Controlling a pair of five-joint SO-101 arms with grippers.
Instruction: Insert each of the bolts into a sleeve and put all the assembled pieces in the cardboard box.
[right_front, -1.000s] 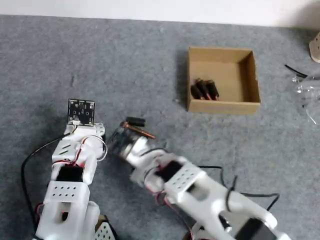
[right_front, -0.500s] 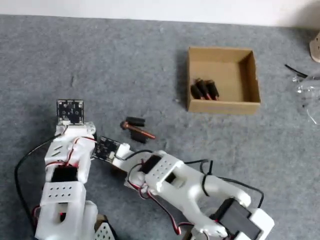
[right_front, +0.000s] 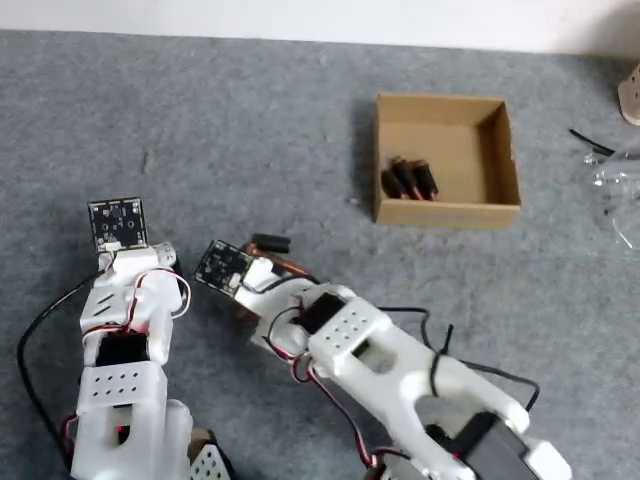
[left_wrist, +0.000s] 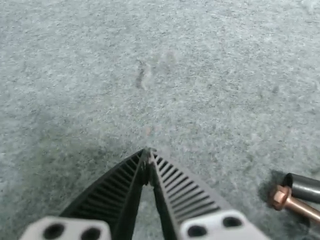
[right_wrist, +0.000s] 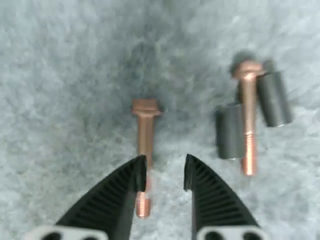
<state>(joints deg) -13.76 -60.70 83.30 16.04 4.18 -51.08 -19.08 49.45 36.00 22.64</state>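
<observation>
A copper bolt (right_wrist: 145, 129) lies on the grey carpet, its shank partly under one finger of my open right gripper (right_wrist: 163, 165), which hovers just above it. Beside it a second bolt (right_wrist: 247, 120) rests between two dark sleeves (right_wrist: 230, 131) (right_wrist: 274, 97). From the high view one sleeve (right_front: 270, 243) and a bolt tip (right_front: 292, 266) peek out past the right arm's wrist. My left gripper (left_wrist: 148, 152) is shut and empty over bare carpet, with a bolt head (left_wrist: 280, 196) and a sleeve (left_wrist: 302, 186) off to its side. The cardboard box (right_front: 445, 213) holds three assembled pieces (right_front: 408, 178).
Loose wires and clear plastic parts (right_front: 610, 170) lie at the right edge of the table. Black cables (right_front: 470, 375) trail from the right arm. Open carpet stretches between the parts and the box.
The right arm's wrist has shifted a little and is still moving over the bolts and sleeves. The left arm has shifted leftward, away from them.
</observation>
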